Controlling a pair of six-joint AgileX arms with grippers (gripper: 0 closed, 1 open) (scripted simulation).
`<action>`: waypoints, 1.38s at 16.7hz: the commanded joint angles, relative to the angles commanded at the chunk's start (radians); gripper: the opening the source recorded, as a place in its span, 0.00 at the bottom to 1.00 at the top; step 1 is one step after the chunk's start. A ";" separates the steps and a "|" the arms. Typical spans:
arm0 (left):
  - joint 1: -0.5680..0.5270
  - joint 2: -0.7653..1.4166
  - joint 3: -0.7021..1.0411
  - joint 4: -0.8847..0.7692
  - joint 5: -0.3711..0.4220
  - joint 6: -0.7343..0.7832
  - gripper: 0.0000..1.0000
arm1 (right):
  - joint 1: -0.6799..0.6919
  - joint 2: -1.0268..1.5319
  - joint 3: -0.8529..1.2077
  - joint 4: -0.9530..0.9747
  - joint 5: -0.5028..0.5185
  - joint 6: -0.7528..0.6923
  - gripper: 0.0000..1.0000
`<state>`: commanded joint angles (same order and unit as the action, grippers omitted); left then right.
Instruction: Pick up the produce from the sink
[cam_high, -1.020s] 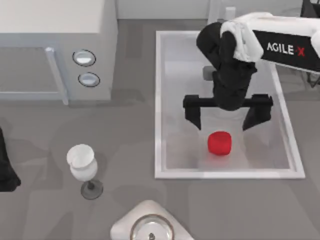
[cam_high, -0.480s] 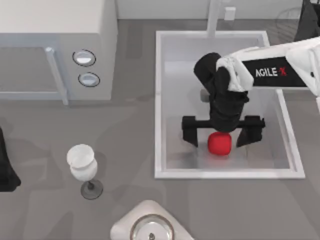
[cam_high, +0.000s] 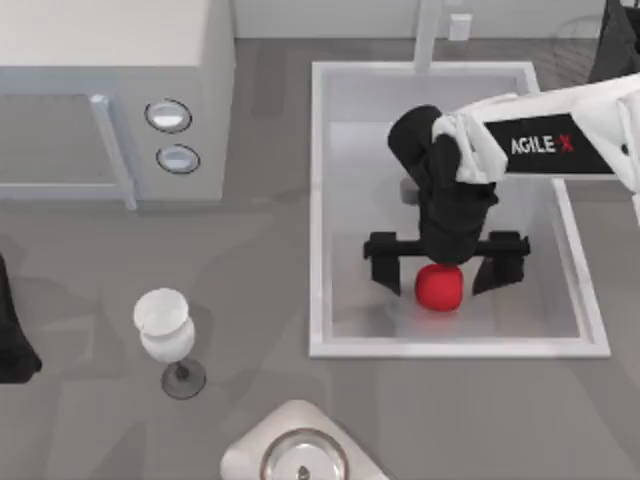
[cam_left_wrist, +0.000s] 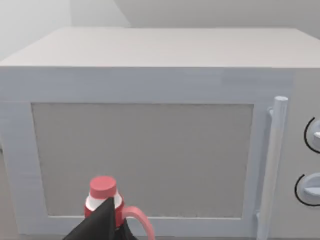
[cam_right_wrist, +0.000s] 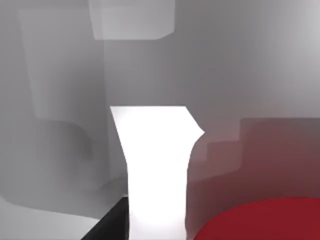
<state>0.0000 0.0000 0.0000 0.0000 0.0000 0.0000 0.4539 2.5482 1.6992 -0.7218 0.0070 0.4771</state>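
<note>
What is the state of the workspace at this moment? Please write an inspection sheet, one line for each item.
Surface: grey table, with the white sink set on its right side.
Job's things: the red produce lies on the sink floor, near the front wall, not lifted.
Clutter: wine glass upright at front left; round dish at the front edge; red-capped bottle before the microwave.
Grippers: right gripper is low in the sink, open, one finger on each side of the produce; left arm parked at the left edge.
Cables: nothing seen.
Surroundings: grey microwave with two knobs at back left; faucet post behind the sink.
</note>
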 joint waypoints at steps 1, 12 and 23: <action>0.000 0.000 0.000 0.000 0.000 0.000 1.00 | 0.000 0.000 0.000 0.000 0.000 0.000 0.47; 0.000 0.000 0.000 0.000 0.000 0.000 1.00 | 0.000 0.000 0.000 0.000 0.000 0.000 0.00; 0.000 0.000 0.000 0.000 0.000 0.000 1.00 | 0.000 -0.059 0.240 -0.261 0.023 -0.007 0.00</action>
<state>0.0000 0.0000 0.0000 0.0000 0.0000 0.0000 0.4539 2.4894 1.9397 -0.9830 0.0298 0.4696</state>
